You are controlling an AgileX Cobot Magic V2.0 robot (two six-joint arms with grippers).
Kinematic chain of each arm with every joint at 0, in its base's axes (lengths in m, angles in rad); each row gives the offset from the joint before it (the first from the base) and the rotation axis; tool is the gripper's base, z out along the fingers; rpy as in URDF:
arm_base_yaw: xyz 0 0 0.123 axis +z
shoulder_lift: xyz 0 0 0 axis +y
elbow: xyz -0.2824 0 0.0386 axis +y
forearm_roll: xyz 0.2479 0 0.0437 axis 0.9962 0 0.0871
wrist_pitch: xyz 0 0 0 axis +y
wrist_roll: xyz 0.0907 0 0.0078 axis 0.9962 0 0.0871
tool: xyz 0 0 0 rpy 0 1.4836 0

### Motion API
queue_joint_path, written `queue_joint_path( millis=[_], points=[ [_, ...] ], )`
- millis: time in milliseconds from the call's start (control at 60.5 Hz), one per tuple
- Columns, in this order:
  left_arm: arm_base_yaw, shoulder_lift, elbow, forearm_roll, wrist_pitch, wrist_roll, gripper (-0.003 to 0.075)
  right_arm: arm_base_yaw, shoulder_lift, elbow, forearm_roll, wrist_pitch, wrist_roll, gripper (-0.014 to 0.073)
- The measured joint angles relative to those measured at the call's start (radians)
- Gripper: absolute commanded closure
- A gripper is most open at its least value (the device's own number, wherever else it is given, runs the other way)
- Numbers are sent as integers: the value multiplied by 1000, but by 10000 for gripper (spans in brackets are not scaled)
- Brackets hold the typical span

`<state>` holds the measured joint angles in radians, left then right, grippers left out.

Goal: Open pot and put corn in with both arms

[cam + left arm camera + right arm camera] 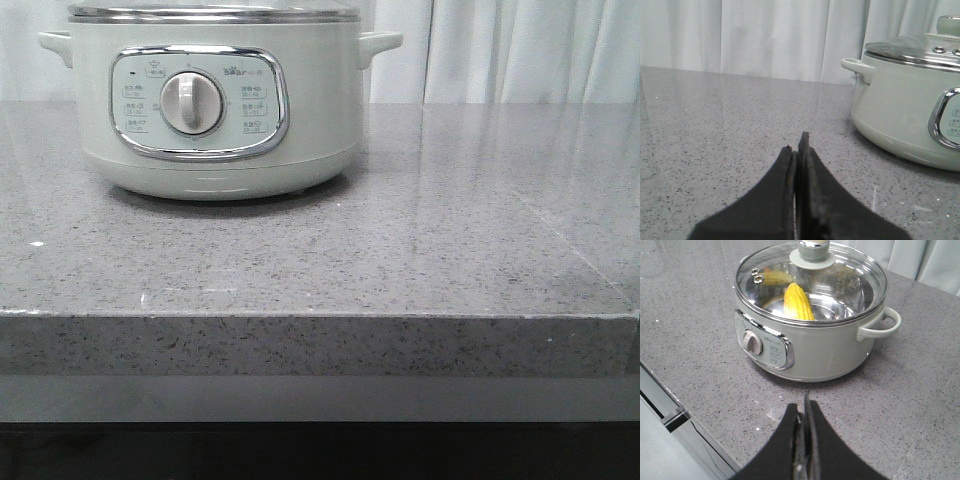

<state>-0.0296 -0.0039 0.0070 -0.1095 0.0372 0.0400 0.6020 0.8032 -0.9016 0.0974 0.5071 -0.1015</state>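
In the front view, one pot (215,105) stands at the far left of the grey speckled counter (420,250), its white dial (191,103) facing the near edge and the steel-rimmed lid (215,13) seated on top; neither arm shows here, and no corn is visible. In the left wrist view, the left gripper (796,145) hangs low over bare counter with its two dark fingers pressed together on nothing, the pot just off to its right, lid on. In the right wrist view, the right gripper (804,412) is likewise closed and empty, near the pot's front, and through the glass lid (812,282) one yellow corn cob (797,301) lies inside the pot. By my judgement the task looks finished: corn in, lid replaced, both arms clear.
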Motion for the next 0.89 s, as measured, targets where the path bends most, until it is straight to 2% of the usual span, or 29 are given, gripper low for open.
queue_joint_path(
  millis=[182, 331, 446, 562, 893],
  points=[
    [0, 0, 0, 0, 0, 0, 741, -5, -8, 17, 0, -3, 0, 662],
    [0, 0, 0, 0, 0, 0, 741, -106, -106, 95, 2, -41, 0, 662],
    [0, 0, 0, 0, 0, 0, 741, -241, -276, 228, 2, -103, 0, 662],
    [0, 0, 0, 0, 0, 0, 741, -333, -419, 366, 2, -173, 0, 662],
    [0, 0, 0, 0, 0, 0, 741, -503, -740, 767, 2, -353, 0, 662]
  ],
)
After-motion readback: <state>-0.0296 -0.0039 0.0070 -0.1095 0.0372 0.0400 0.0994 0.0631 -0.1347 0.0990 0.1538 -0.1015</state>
